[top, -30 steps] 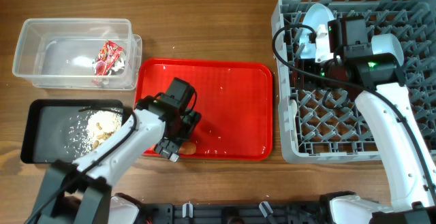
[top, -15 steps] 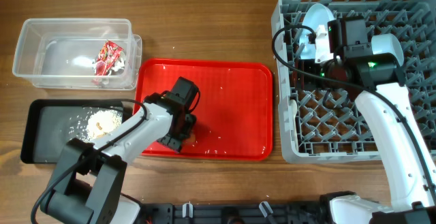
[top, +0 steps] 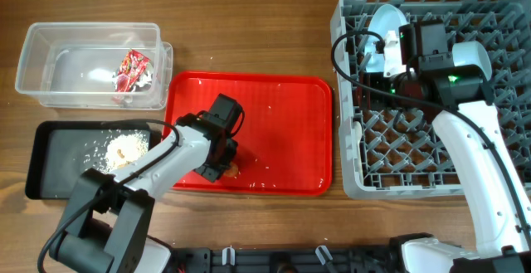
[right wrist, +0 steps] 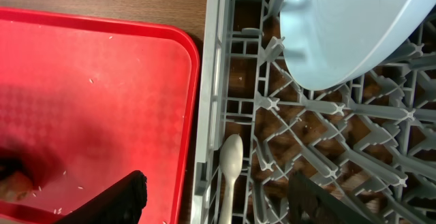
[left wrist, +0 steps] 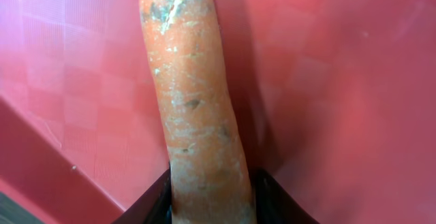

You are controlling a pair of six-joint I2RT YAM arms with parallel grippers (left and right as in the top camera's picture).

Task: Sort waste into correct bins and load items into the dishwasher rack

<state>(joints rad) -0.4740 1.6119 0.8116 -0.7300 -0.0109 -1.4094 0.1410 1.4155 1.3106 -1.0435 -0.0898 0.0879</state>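
Clearly the step in hand was the carrot [left wrist: 197, 115], which lay on the red serving tray [top: 282, 124] close to its front rim, with the left gripper [top: 222, 163] down on it. In the wrist view the two dark fingers [left wrist: 158, 198] pressed against either side of the carrot, so the gripper looked clamped on it, though near one end rather than at the middle. Held that way, the long free end would likely swing or droop, so a firm squeeze and a slow, straight lift seemed wise before any sideways travel. It also had to rise enough to clear the tray's raised rim. The black tray [top: 58, 153] just to the left already held pale food scraps [top: 124, 150], while the clear tub [top: 50, 65] held the red wrapper [top: 131, 70], so the black tray seemed the right bin. A low release over its middle would stop the carrot rolling out. The right gripper [right wrist: 216, 195] hung spread and empty over the rack [top: 498, 24].
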